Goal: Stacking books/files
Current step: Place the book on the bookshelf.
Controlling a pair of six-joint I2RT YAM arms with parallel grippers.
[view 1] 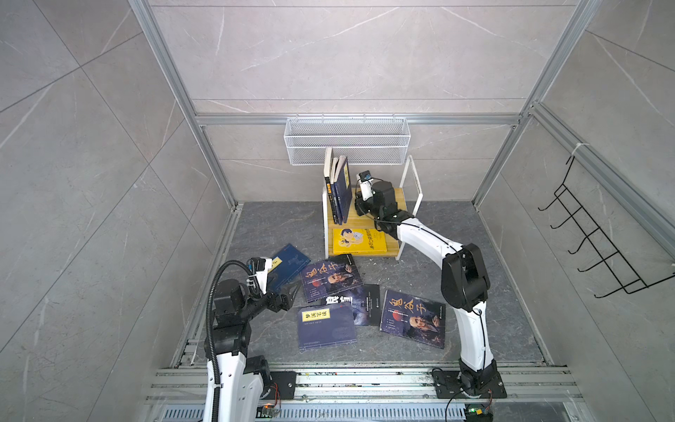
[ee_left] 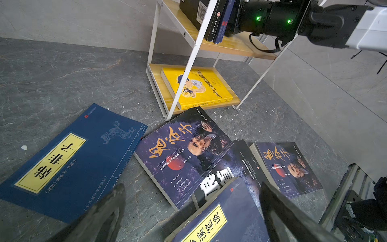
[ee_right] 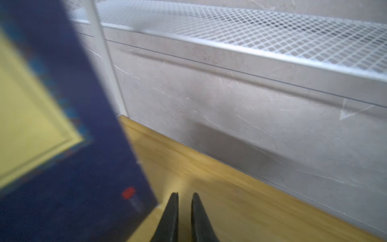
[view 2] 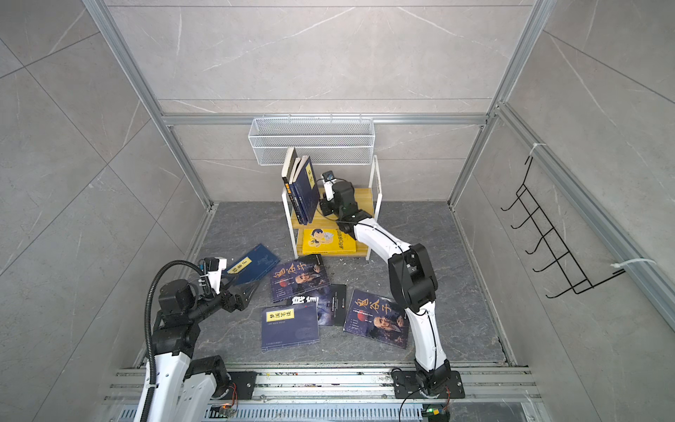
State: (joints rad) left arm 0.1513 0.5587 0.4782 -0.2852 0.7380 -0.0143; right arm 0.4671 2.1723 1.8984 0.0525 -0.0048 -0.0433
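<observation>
Several books lie flat on the floor: a navy one with a yellow label (view 1: pixel 288 265) (ee_left: pixel 69 165), two portrait books (view 1: pixel 330 277) (view 1: pixel 412 318), a black book (view 1: pixel 361 305) and another navy labelled book (view 1: pixel 326 327). My left gripper (view 1: pixel 284 296) (ee_left: pixel 191 186) hovers wide open well above the floor near that last book, holding nothing. Three books stand leaning on the rack's upper board (view 1: pixel 341 190). Beside them my right gripper (view 1: pixel 359 209) (ee_right: pixel 184 194) moves over the wood, its fingers almost together with nothing between. The nearest navy cover (ee_right: pixel 62 125) is just to its side.
The white-framed wooden rack (view 1: pixel 409 175) stands against the back wall, with a yellow book (view 1: pixel 359 241) flat on its lower board. A white mesh basket (view 1: pixel 347 142) hangs above it. A black hook rack (view 1: pixel 584 248) is on the right wall.
</observation>
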